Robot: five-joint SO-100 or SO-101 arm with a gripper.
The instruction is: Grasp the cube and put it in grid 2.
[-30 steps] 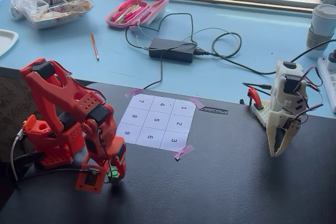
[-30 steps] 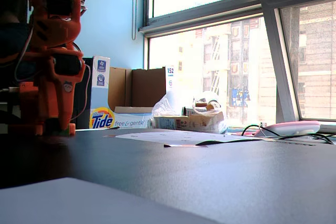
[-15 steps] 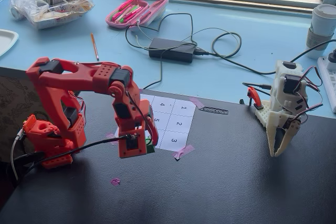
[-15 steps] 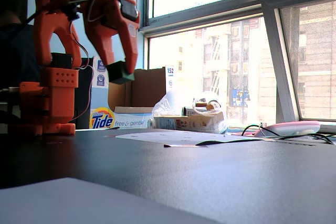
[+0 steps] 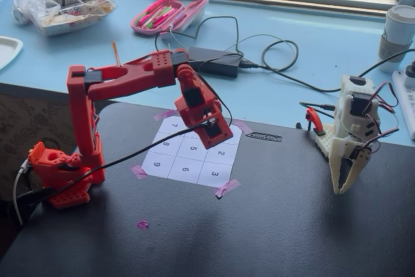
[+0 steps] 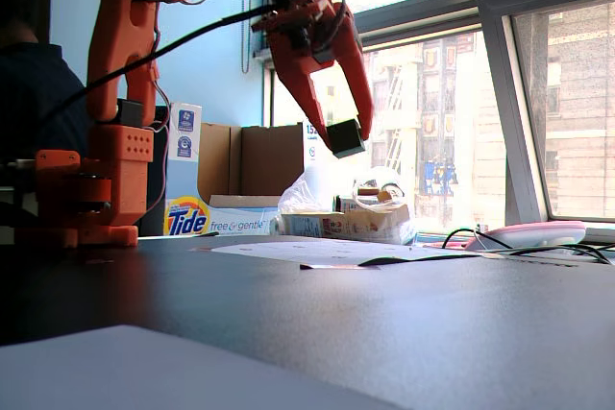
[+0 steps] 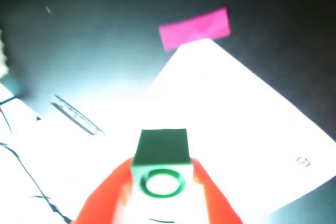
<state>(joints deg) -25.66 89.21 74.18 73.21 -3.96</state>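
Holding the small dark green cube with a ring mark on one face [image 7: 161, 161] between its two orange fingers, the tool [image 6: 347, 136] hangs well above the dark table [image 5: 272, 225], closed on the cube at the fingertips. Below lies the white paper sheet of nine numbered squares [image 5: 188, 168], taped down with pink strips. In a fixed view the tool sits over the sheet's far right part, with the square printed "2" [image 5: 222, 154] just beside and beneath it. My judgement: mainly a descent remains, with a slight shift toward that cell.
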